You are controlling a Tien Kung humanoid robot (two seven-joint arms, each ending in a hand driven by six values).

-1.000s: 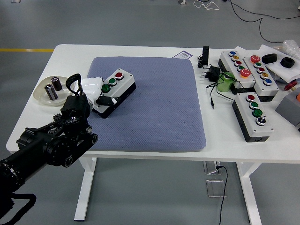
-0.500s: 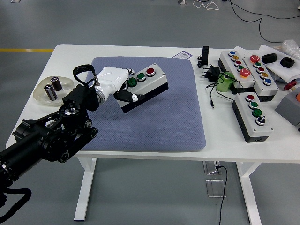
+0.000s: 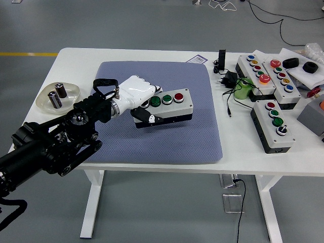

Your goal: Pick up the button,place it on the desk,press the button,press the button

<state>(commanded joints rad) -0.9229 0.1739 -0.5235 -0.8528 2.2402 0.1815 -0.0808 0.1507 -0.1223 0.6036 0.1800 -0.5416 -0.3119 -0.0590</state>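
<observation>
Left robot hand (image 3: 135, 92) grips button box (image 3: 164, 107) over grey mat (image 3: 167, 131).

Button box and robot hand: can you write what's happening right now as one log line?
left hand: shut on button box | box: over blue mat, four buttons facing up | right hand: not in view | step: placing, not pressed yet
</observation>
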